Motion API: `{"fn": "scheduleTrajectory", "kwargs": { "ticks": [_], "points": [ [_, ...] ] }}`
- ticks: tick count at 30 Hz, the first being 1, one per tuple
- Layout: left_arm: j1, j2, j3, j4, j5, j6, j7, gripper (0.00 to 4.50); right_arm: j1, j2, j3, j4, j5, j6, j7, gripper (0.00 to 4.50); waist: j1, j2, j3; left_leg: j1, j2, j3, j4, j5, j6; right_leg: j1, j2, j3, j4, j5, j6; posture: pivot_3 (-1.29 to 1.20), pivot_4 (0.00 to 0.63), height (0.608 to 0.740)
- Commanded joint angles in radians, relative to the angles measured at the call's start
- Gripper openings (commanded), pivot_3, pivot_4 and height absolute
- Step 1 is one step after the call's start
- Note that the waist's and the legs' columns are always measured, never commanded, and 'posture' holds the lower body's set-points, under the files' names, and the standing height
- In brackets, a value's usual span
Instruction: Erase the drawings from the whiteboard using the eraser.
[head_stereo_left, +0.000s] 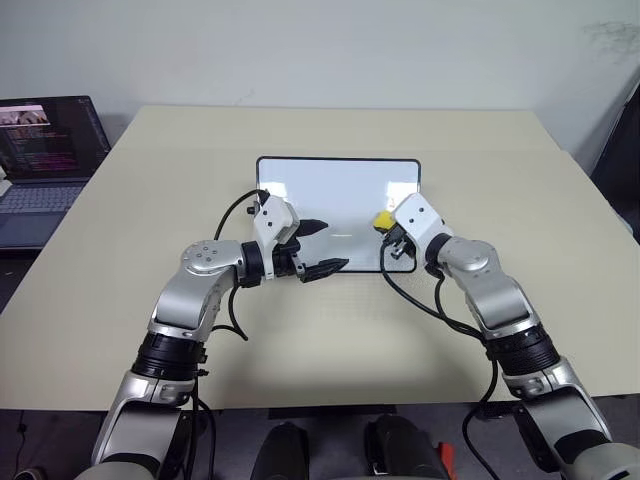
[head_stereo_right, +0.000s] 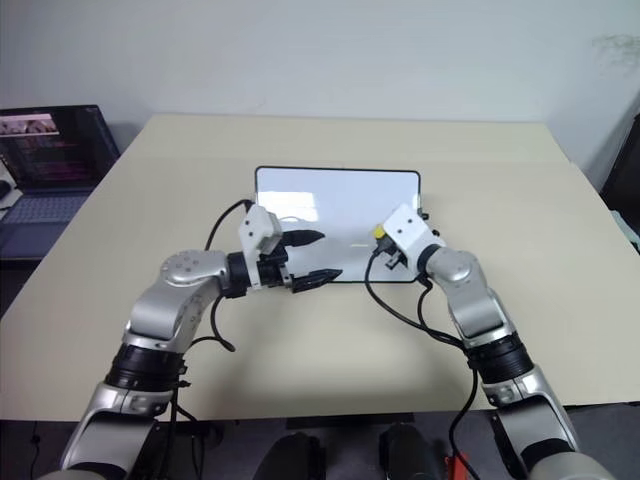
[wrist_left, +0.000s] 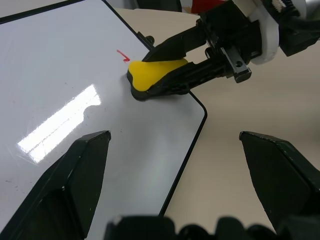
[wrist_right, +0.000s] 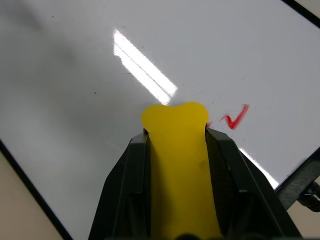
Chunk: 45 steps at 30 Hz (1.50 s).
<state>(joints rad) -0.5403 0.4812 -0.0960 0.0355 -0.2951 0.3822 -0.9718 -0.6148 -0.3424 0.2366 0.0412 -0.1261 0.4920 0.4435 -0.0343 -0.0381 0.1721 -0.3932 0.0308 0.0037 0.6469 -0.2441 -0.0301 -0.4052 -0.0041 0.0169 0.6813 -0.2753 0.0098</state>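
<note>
Right gripper (wrist_right: 175, 150) fingers are clamping small yellow eraser (wrist_right: 180, 165) on glossy black-framed whiteboard (head_stereo_left: 330, 195), touching red check-shaped drawing (wrist_right: 235, 118); left gripper (head_stereo_left: 322, 247) is gaping wide, empty.

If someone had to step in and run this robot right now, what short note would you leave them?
Right gripper: shut on the yellow eraser, pressed on the whiteboard near its right edge.
Left gripper: open, empty, hovering over the board's near left part.
Whiteboard: flat on the table, a laptop beyond the table's left edge.
Done: most of the board looks clean.
Left: one small red mark beside the eraser's tip, not yet wiped. Slide the eraser over it, then check for other traces.
</note>
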Motion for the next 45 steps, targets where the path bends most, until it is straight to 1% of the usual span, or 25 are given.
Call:
{"fn": "scheduleTrajectory", "kwargs": {
  "ticks": [1, 3, 7, 10, 12, 14, 15, 21, 25, 28, 32, 35, 38, 43, 45],
  "points": [
    [-0.005, -0.001, 0.008, -0.031, -0.011, -0.017, 0.000, 4.50, -0.044, -0.021, -0.071, 0.072, -0.039, -0.027, -0.094, 1.17, 0.002, 0.000, 0.000, 0.000, 0.000, 0.000, 0.000, 0.001, 0.001, 0.000, 0.000, 0.000, 0.000, 0.000, 0.000, 0.00, 0.150, 0.740],
    [-0.004, -0.002, 0.009, -0.032, -0.012, -0.018, 0.001, 4.50, -0.052, -0.023, -0.080, 0.083, -0.036, -0.043, -0.105, 1.17, 0.003, 0.000, 0.000, 0.000, 0.000, 0.000, 0.000, 0.001, 0.001, 0.000, 0.000, 0.000, 0.000, 0.001, 0.001, 0.00, 0.150, 0.740],
    [-0.005, -0.004, 0.008, -0.031, -0.012, -0.018, 0.003, 4.50, -0.040, -0.028, -0.065, 0.081, -0.026, -0.031, -0.069, 1.17, 0.003, 0.000, 0.000, -0.001, 0.000, 0.000, 0.000, 0.001, 0.001, 0.000, 0.000, 0.000, -0.001, 0.001, -0.001, 0.00, 0.150, 0.740],
    [-0.006, -0.004, 0.009, -0.031, -0.012, -0.018, 0.003, 4.50, -0.012, -0.032, -0.028, 0.051, -0.012, 0.005, -0.001, 1.17, 0.003, 0.000, 0.000, -0.001, 0.000, 0.000, 0.000, 0.001, 0.001, 0.000, 0.000, 0.000, -0.001, 0.002, -0.001, 0.00, 0.150, 0.740],
    [-0.006, -0.004, 0.009, -0.031, -0.011, -0.018, 0.003, 4.50, 0.022, -0.039, 0.015, 0.014, 0.004, 0.053, 0.070, 1.17, 0.002, 0.000, 0.000, -0.001, 0.000, 0.000, 0.000, 0.001, 0.001, 0.000, 0.000, 0.000, -0.001, 0.002, -0.001, 0.00, 0.150, 0.740],
    [-0.005, -0.005, 0.009, -0.034, -0.012, -0.017, 0.004, 4.50, 0.037, -0.043, 0.032, -0.004, 0.001, 0.071, 0.094, 1.17, 0.001, 0.000, 0.000, -0.001, 0.000, 0.000, 0.000, 0.001, 0.001, 0.000, 0.000, 0.000, -0.001, 0.001, 0.000, 0.00, 0.150, 0.740],
    [-0.005, -0.005, 0.009, -0.035, -0.012, -0.017, 0.004, 4.50, 0.037, -0.043, 0.032, -0.007, -0.004, 0.072, 0.092, 1.17, -0.001, 0.000, 0.000, 0.000, 0.000, 0.000, 0.000, 0.001, 0.001, 0.000, 0.000, 0.000, -0.001, 0.001, 0.000, 0.00, 0.150, 0.740],
    [-0.003, -0.004, 0.010, -0.037, -0.013, -0.015, 0.004, 4.50, -0.045, -0.023, -0.047, 0.066, -0.048, -0.015, -0.066, 1.17, 0.001, 0.000, 0.000, 0.001, 0.000, 0.000, 0.000, 0.002, 0.003, 0.001, 0.000, 0.000, 0.000, 0.002, 0.001, 0.00, 0.150, 0.740],
    [-0.001, -0.004, 0.010, -0.040, -0.014, -0.014, 0.004, 4.50, -0.073, -0.024, -0.070, 0.093, -0.051, -0.057, -0.114, 1.17, 0.003, 0.000, 0.000, 0.000, 0.000, 0.000, 0.000, 0.003, 0.003, 0.000, 0.000, 0.000, -0.001, 0.002, 0.001, 0.00, 0.150, 0.740],
    [0.000, -0.004, 0.010, -0.040, -0.014, -0.014, 0.004, 4.50, -0.053, -0.020, -0.043, 0.065, -0.022, -0.027, -0.043, 1.17, 0.003, 0.000, 0.000, -0.001, 0.000, 0.000, -0.001, 0.003, 0.003, 0.000, 0.000, 0.000, -0.002, 0.002, 0.000, 0.00, 0.150, 0.740],
    [0.001, -0.003, 0.011, -0.040, -0.014, -0.014, 0.003, 4.50, 0.018, -0.046, 0.061, -0.035, 0.003, 0.054, 0.120, 1.17, 0.001, 0.000, 0.000, -0.001, 0.000, 0.000, -0.001, 0.002, 0.004, 0.000, 0.000, 0.000, -0.002, 0.004, -0.003, 0.00, 0.150, 0.740],
    [0.001, -0.002, 0.011, -0.040, -0.014, -0.013, 0.004, 4.50, 0.050, -0.059, 0.100, -0.077, -0.011, 0.082, 0.157, 1.17, 0.000, 0.000, 0.000, -0.001, 0.000, 0.000, -0.002, 0.002, 0.004, 0.000, 0.000, 0.000, -0.002, 0.001, 0.001, 0.00, 0.150, 0.740],
    [0.003, -0.002, 0.011, -0.042, -0.014, -0.011, 0.004, 4.50, 0.043, -0.053, 0.076, -0.064, -0.032, 0.057, 0.108, 1.17, 0.002, 0.000, 0.000, -0.001, 0.000, 0.000, -0.001, 0.003, 0.004, 0.000, 0.000, 0.000, -0.001, 0.001, 0.001, 0.00, 0.150, 0.740],
    [0.001, 0.000, 0.009, -0.039, -0.013, -0.010, 0.002, 4.50, -0.021, -0.050, -0.027, 0.001, -0.058, -0.020, -0.050, 1.17, 0.003, 0.000, 0.000, -0.001, 0.000, 0.000, 0.000, 0.003, 0.003, 0.000, 0.000, 0.000, -0.001, 0.001, 0.002, 0.00, 0.150, 0.740],
    [0.000, 0.000, 0.009, -0.038, -0.013, -0.011, 0.001, 4.50, -0.034, -0.056, -0.047, 0.016, -0.060, -0.031, -0.074, 1.17, 0.004, 0.000, 0.000, -0.001, 0.000, 0.000, -0.001, 0.003, 0.003, 0.000, 0.000, 0.000, -0.001, 0.001, 0.001, 0.00, 0.150, 0.740]
  ]
}}
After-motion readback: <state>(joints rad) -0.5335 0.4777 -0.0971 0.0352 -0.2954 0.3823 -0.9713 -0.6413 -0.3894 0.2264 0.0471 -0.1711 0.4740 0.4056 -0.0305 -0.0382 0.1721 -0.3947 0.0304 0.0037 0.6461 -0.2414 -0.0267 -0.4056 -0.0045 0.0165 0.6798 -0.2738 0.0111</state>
